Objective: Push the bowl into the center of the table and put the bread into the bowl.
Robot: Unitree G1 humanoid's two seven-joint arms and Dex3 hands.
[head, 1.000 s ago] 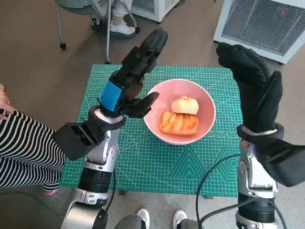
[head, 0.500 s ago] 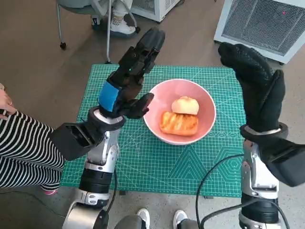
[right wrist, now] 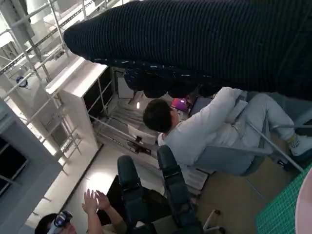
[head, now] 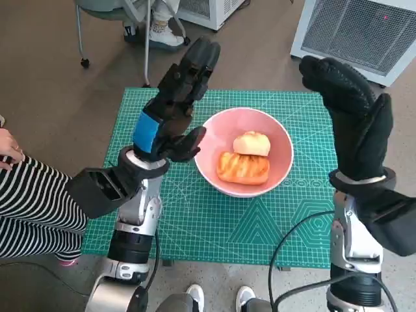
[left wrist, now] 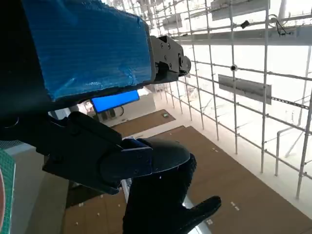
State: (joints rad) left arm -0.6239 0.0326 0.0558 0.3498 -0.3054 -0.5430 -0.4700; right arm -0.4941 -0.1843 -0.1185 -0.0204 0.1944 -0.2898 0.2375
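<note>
Bread (head: 244, 166) in bowl (head: 281, 140); both robot hands raised, open.

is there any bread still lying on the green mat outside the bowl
No, both pieces of bread lie inside the pink bowl.

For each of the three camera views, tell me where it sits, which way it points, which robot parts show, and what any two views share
Head view: on the head, facing steeply down at the green table, pink bowl and bread; both forearms and raised hands show.
Left wrist view: behind the left hand, facing out across the room.
Right wrist view: behind the right hand, facing a seated person.
Shared: the right wrist view also shows the left hand's fingers.
</note>
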